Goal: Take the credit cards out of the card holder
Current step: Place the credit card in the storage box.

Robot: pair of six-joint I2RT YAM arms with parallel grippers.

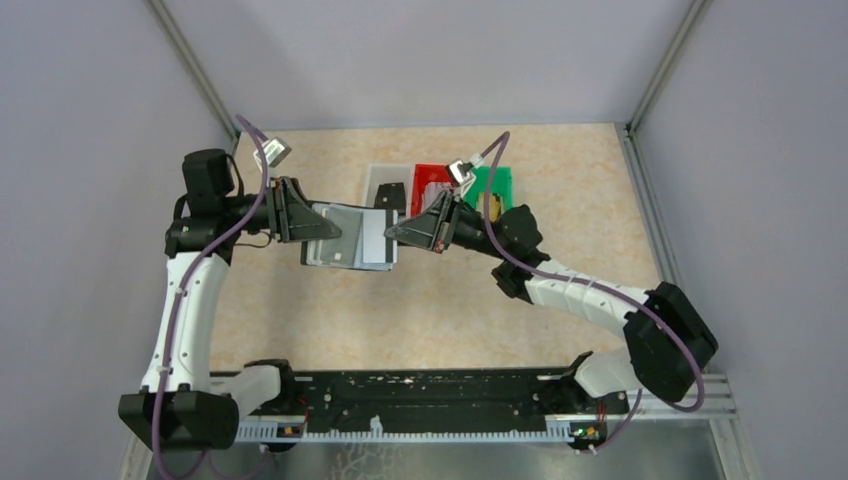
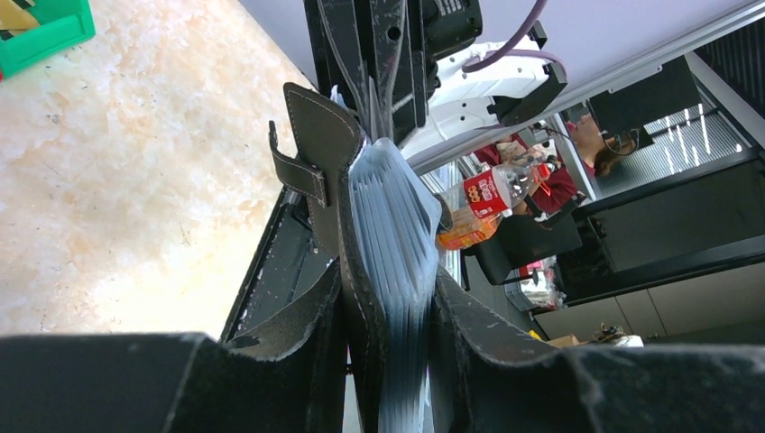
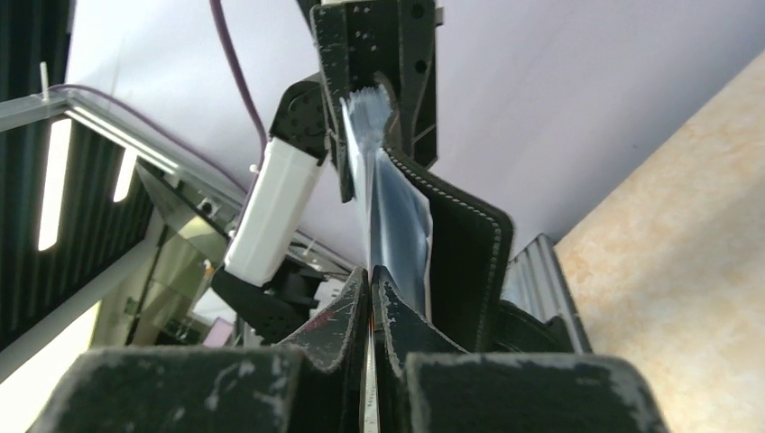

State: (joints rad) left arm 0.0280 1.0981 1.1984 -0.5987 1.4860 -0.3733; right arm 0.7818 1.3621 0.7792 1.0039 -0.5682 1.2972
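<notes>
Clamping the card holder (image 1: 340, 245) at its 9 o'clock end in the left pincer (image 1: 318, 228), jaws partly closed around its thickness. Holding it clear of the table (image 1: 450, 300), near the middle in the top view. Presenting the open, sleeved edge toward 3 o'clock, probably offering the other arm a straight pull. Pinching the right pincer (image 1: 392, 232) fully closed on the thin edge of a pale credit card (image 1: 375, 232) jutting out there.

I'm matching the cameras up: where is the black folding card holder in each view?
Top external: the black folding card holder with pale blue-grey sleeves is at centre.
Left wrist: holder centre, edge-on, strap tab on its left.
Right wrist: holder centre, edge-on, stitched cover to the right.
Shared landmark: the beige marbled tabletop, in all three.
</notes>
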